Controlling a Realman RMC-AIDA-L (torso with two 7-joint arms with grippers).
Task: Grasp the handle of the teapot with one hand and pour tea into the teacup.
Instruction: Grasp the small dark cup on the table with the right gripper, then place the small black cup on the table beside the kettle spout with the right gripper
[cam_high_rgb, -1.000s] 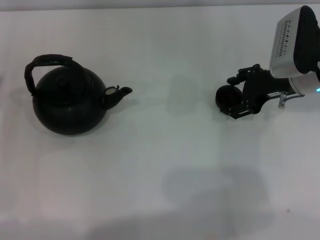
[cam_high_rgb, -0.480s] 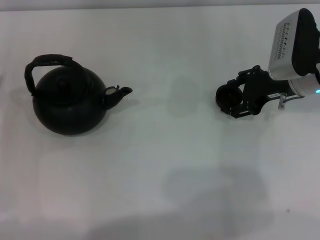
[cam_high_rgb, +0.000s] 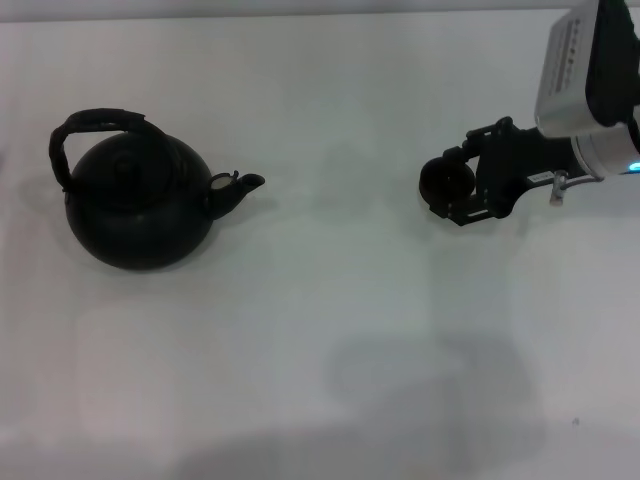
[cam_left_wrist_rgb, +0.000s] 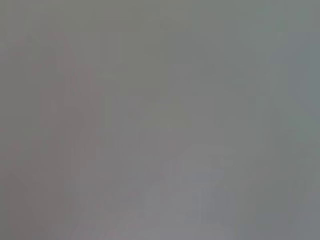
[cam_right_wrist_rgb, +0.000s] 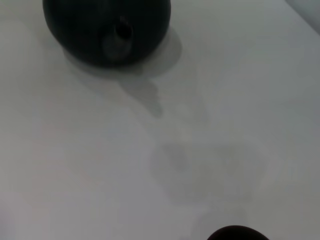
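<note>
The right gripper (cam_high_rgb: 452, 193), clenched on the teacup (cam_high_rgb: 441, 182), should carry it level toward nine o'clock, stopping short of the teapot (cam_high_rgb: 135, 205) spout.

Plain robot test bench, most likely a laboratory or data-collection station.

Identified by a bare, uniformly white table (cam_high_rgb: 320, 330) filling the whole head view, without cloth, dishes, furniture or wall fittings of a home or kitchen. Set out as isolated props only: a black teapot (cam_high_rgb: 135, 205) with an arched handle (cam_high_rgb: 95, 122) on the left side and a small black teacup (cam_high_rgb: 443, 178) well apart on the right side. Confirmed by the robot's right gripper (cam_high_rgb: 470, 185) and its silver-and-black arm casing at the teacup. Seen in the left wrist view: only a featureless grey field.
</note>
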